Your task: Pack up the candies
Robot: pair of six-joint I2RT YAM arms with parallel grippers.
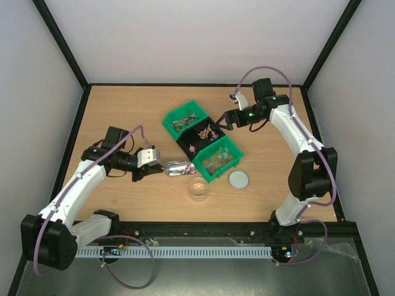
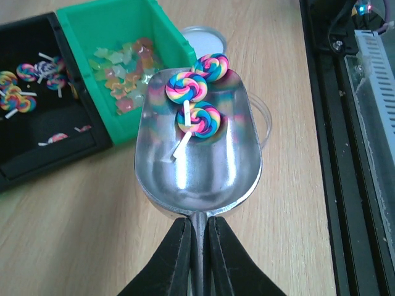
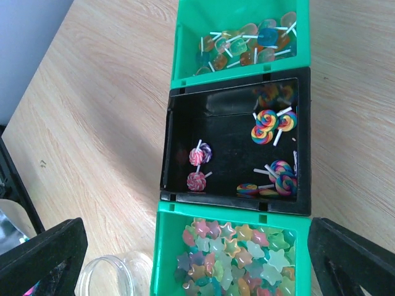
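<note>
Candies [image 2: 196,102] in this load, three swirl lollipops, lie in the front half of the metal scoop [image 2: 197,166], sticks pointing back toward the handle. My left gripper [image 2: 197,225] is clamped on the scoop handle, jaws closed tight against it. The scoop's long axis runs roughly parallel to the near edge of the surface [image 1: 154,200], with the mouth toward the right edge.

The clear jar [image 1: 198,189] stands upright and uncovered just beside the scoop's mouth, offset toward the near edge. In the left wrist view, its rim shows only past the scoop's right wall. The lid [image 1: 239,179] lies apart, further right.

Judgement: the mouth must first shift toward the near edge, over the jar opening, before any tipping. Tipped from here, the load would likely fall beside the jar.

My right gripper [image 1: 221,120] hangs over the row of bins [image 3: 166,154], jaws spread wide, holding nothing. It is well apart from the jar, so the left arm is nearer.
</note>
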